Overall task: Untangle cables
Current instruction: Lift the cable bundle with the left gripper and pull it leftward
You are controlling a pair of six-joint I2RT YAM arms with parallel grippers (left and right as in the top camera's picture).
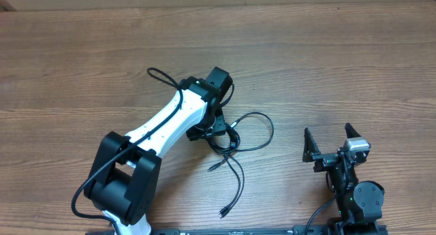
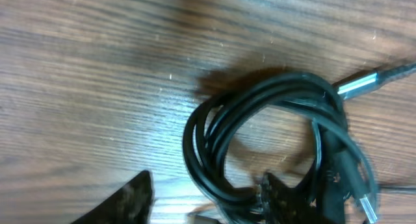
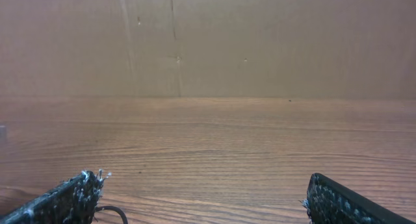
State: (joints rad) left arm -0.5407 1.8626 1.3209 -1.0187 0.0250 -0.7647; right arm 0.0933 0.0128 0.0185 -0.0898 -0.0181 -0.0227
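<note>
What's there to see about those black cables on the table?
The cables are thin, glossy black cords, seemingly rubber-coated, with small silver plugs. They lie tangled on the wooden table: a tight coil mid-table, one wide loop to its right, loose ends trailing toward the near edge. The left gripper straddles the coil, one finger touching it; whether it grips is unclear.

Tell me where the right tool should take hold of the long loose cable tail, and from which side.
Probably on the long cable tail, the stretch just above its plug. It lies flat and alone on the table, clear of the coil under the left arm. Come straight down from the right tool's side, jaws across the cord.
</note>
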